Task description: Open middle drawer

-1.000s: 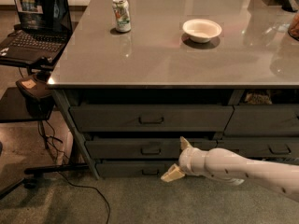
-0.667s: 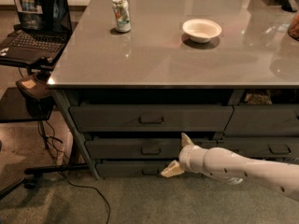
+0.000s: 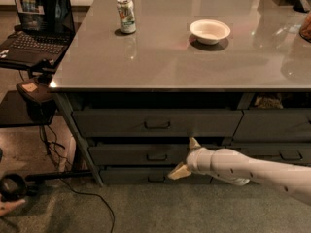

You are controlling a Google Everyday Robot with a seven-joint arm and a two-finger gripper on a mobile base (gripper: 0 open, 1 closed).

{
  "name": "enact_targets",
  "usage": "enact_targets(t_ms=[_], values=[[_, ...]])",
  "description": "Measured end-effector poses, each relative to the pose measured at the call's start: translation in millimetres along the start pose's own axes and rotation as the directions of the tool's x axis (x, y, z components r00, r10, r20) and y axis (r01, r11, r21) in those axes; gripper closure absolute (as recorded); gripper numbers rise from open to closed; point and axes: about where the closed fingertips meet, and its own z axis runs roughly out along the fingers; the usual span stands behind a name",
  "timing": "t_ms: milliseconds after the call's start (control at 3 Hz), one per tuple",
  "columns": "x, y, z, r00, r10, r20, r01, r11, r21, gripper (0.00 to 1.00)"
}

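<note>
Your gripper [image 3: 186,158] sits at 3 o'clock from the handle [image 3: 156,157] of the middle drawer [image 3: 121,154], just in front of the drawer face. Its fingers are spread apart, one toward 12 o'clock and one toward 7, grasping nothing. The middle drawer lies between the top drawer [image 3: 107,123] and the lowest drawer [image 3: 126,176]. On the countertop [image 3: 160,62], a can [image 3: 126,15] stands at 9 o'clock from a white bowl [image 3: 210,31].

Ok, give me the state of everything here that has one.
middle drawer: looks shut, handle not gripped
gripper: open, right of that handle, holding nothing
top drawer: looks shut
lowest drawer: looks shut
laptop: open, screen lit
can: upright
bowl: upright, looks empty
</note>
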Motion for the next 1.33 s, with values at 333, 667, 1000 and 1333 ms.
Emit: enact_targets(t_ms=[333, 667, 1000, 1333], values=[[9, -41, 22, 0.998, 0.058, -0.017, -0.057, 0.9967, 0.058, 0.0], [11, -38, 23, 0.998, 0.058, -0.017, -0.057, 0.9967, 0.058, 0.0], [18, -31, 37, 0.999, 0.034, -0.024, -0.033, 0.9977, 0.059, 0.0], [23, -36, 87, 0.998, -0.033, -0.053, 0.037, 0.9962, 0.079, 0.0]])
